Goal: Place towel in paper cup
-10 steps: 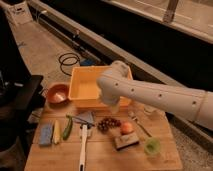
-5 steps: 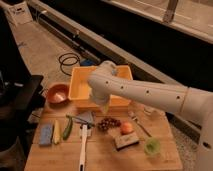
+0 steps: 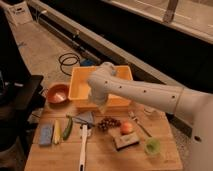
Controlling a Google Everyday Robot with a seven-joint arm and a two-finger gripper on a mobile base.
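**Camera view: the gripper hangs by the yellow bin and the towel lies on the table**

A white arm [image 3: 150, 92] comes in from the right side of the picture. It bends down at its end. The gripper [image 3: 100, 103] hangs in front of the front wall of the yellow bin [image 3: 76, 86], above the table. Its fingers are spread wide. It has hold of nothing.

The towel [image 3: 85, 118] is a small grey-blue cloth. It lies on the wooden table [image 3: 50, 159], below the gripper and a little toward the left of the picture. The gripper is not touching it.

A tool with a white handle [image 3: 83, 150] lies in front of the towel. Its far end is right by the cloth.

On the left of the towel, three things lie side by side. First comes a green vegetable [image 3: 67, 128], then a yellow one [image 3: 56, 132], then a blue sponge [image 3: 46, 134].

On the right of the towel sits a dark bunch of grapes [image 3: 107, 123]. Next to the grapes is a peach [image 3: 127, 128]. In front of the peach lies a brown and white thing [image 3: 125, 141] that I cannot name. A small green cup [image 3: 152, 146] stands near the front right of the table.

An orange bowl [image 3: 57, 93] stands at the back left, just beside the bin.

At the back right of the table, just under the arm, there is a pale round shape. It looks like the paper cup [image 3: 149, 112], but it is too dim to be sure. It is well apart from the towel.
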